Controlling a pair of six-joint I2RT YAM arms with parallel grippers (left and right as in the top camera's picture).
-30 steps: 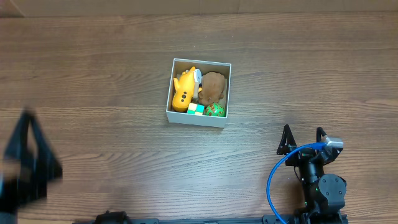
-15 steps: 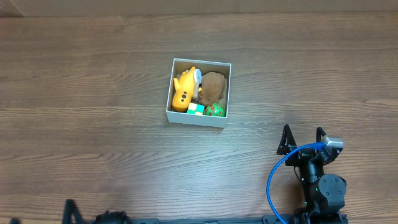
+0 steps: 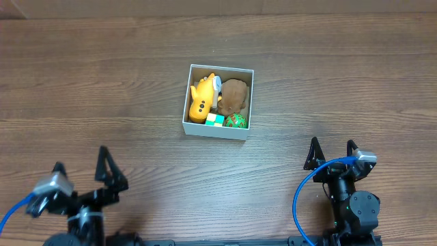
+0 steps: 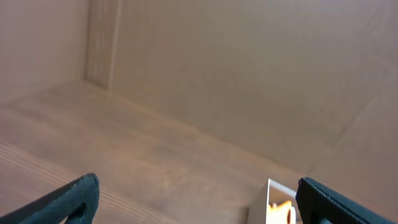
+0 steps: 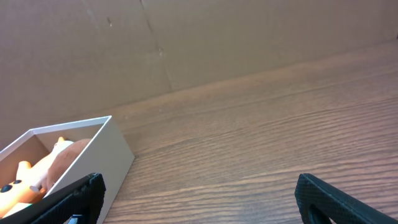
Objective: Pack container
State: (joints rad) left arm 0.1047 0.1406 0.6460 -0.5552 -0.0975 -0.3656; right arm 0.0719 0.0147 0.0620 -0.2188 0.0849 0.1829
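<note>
Jaws agape on left gripper, right gripper; container holds toys

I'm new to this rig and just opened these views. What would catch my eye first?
The white-walled container in the middle of the table stands out, holding a bright yellow toy, a brown plush and a green ball. The left gripper and right gripper sit low in the overhead view, fingers spread, empty.

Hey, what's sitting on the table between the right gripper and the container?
Nothing. The overhead view shows only bare wooden table between the open right gripper and the container.
</note>
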